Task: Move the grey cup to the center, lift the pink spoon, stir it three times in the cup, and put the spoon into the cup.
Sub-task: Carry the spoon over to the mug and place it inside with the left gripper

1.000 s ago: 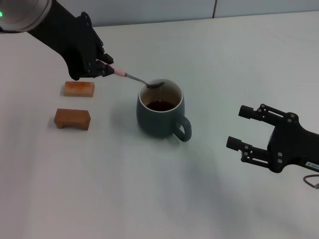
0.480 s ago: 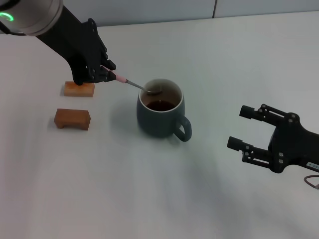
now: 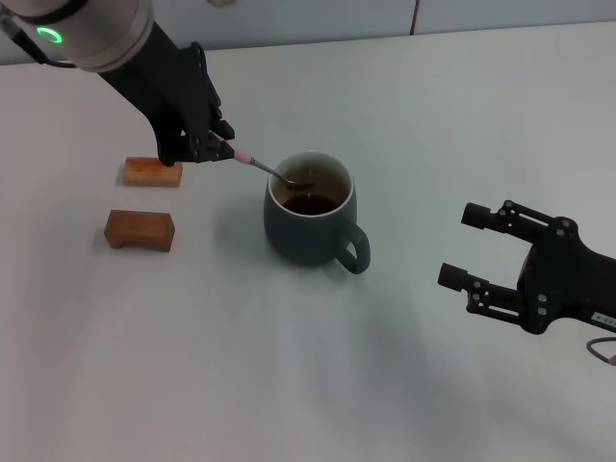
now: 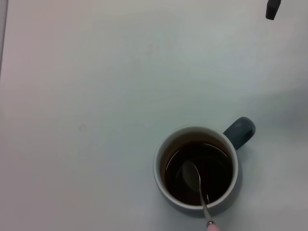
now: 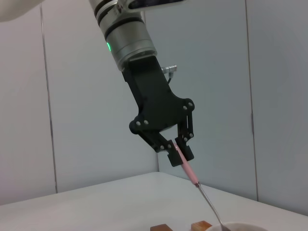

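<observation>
The grey cup [image 3: 310, 223] stands mid-table with dark liquid inside, handle toward the front right. It also shows in the left wrist view [image 4: 196, 166]. My left gripper [image 3: 214, 144] is shut on the pink spoon [image 3: 245, 159] by its pink handle, up and to the left of the cup. The spoon slopes down, and its metal bowl [image 4: 190, 175] is inside the cup over the liquid. The right wrist view shows the left gripper [image 5: 179, 153] pinching the spoon [image 5: 189, 172]. My right gripper [image 3: 467, 248] is open and empty, low at the right.
Two small orange-brown wooden blocks lie left of the cup: one [image 3: 151, 171] under the left gripper, one [image 3: 140, 229] nearer the front. A grey wall [image 3: 385, 14] runs behind the table's far edge.
My left gripper has moved right toward the cup and tilted the spoon down, so its bowl went from the cup's rim down into the cup. The right arm has not moved.
</observation>
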Controlling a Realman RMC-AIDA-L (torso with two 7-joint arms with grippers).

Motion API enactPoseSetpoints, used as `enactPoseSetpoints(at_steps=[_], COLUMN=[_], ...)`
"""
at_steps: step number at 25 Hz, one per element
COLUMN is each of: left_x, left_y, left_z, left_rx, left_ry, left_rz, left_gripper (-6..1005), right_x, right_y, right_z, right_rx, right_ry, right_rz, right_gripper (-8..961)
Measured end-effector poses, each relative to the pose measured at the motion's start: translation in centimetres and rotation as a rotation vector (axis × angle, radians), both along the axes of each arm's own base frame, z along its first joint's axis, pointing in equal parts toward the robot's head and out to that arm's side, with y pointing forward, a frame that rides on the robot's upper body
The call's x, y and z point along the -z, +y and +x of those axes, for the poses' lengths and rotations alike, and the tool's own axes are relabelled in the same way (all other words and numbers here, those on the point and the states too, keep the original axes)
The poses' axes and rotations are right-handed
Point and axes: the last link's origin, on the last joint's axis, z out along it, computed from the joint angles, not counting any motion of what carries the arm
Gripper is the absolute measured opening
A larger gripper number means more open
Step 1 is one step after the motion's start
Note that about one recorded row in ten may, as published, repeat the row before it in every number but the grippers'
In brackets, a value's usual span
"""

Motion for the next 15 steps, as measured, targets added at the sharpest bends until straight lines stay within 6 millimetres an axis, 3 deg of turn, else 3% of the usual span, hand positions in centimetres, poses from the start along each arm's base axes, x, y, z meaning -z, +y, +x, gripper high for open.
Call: enactPoseSetpoints(at_steps=[15], left_x=[1.6], left_y=[0.6], left_z=[0.1], left_rx=[0.016], left_ry=[0.043], left_rz=[-0.022], left_gripper=[132], right_x=[0.1], right_y=[-0.1], right_z=[0.0], right_rx=[0.001], right_ry=[-0.001], right_rz=[-0.003], right_gripper=[754])
